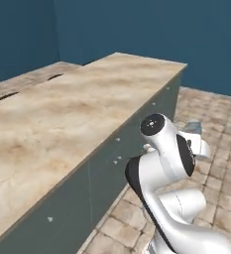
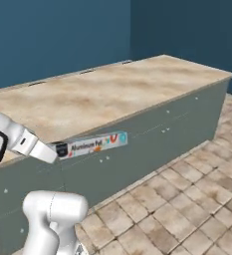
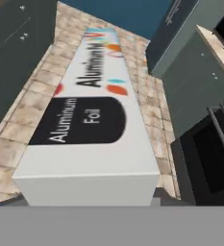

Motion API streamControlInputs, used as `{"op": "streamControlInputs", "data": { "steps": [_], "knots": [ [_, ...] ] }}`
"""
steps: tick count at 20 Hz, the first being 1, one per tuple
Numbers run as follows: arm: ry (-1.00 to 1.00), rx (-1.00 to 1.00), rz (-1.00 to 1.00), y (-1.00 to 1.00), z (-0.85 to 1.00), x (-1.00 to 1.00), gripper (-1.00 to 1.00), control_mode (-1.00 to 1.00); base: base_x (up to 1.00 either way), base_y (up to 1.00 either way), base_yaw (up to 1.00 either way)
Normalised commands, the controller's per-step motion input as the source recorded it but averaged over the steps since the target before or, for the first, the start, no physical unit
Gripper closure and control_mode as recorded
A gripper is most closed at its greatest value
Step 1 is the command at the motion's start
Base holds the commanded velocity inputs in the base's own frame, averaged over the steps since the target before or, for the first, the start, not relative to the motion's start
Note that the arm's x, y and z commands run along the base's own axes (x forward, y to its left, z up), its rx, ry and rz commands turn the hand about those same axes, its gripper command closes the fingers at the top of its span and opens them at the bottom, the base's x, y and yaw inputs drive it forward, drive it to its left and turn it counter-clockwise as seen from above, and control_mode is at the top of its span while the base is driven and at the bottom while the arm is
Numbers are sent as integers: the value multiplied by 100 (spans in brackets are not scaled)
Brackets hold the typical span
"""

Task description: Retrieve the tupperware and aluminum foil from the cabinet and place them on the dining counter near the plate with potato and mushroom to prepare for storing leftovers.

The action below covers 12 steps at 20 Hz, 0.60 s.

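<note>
Gripper (image 2: 58,151) apparently clamps the aluminum foil (image 2: 92,144), its fingertips hidden behind the carton.

A rendered home kitchen. A long beige marbled worktop (image 1: 62,114) sits on a grey-green base with small white knobs, over a tan stone-tile floor (image 2: 197,199) and against dark blue walls. More grey-green cupboards (image 3: 200,81) and a dark oven front (image 3: 214,158) stand nearby.

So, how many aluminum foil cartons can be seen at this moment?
1. The long narrow white aluminum foil carton is held out by the gripper in front of the beige marbled dining counter, above the tiled floor. Others may be hidden elsewhere.
</note>
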Motion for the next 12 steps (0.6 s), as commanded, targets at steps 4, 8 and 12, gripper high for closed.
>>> {"op": "streamControlInputs", "data": {
  "steps": [4,8,12],
  "knots": [
    [0,0,0,0,0,0,100,100,-27,85,82],
    [0,0,0,0,0,0,100,100,-22,100,73],
    [0,0,0,0,0,0,100,100,-11,100,64]
  ]
}}
